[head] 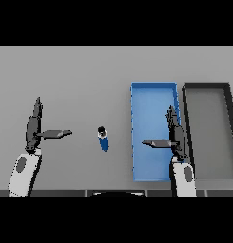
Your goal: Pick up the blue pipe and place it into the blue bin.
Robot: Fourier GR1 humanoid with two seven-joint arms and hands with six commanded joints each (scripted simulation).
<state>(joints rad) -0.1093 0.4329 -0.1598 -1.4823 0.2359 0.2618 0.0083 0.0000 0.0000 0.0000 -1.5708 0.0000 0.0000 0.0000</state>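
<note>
Centrally, the blue pipe (103, 139) lies on the grey table (80, 76), left of the blue bin (153, 95). Left hand (34, 127) and right hand (176, 135) hover, fingers straight, thumbs spread.

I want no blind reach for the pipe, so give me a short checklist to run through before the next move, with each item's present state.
1. Blue pipe in view, lying free on the grey table: ok.
2. Left hand open, holding nothing: ok.
3. Right hand open, holding nothing: ok.
4. Blue bin free to receive the pipe: ok, no object shows inside it, though the right hand hangs over its right part.
5. Way from the left hand to the pipe clear: ok, bare table between.
6. Dark bin beyond the blue one not mistaken for the target: ok, it stands further right.
</note>
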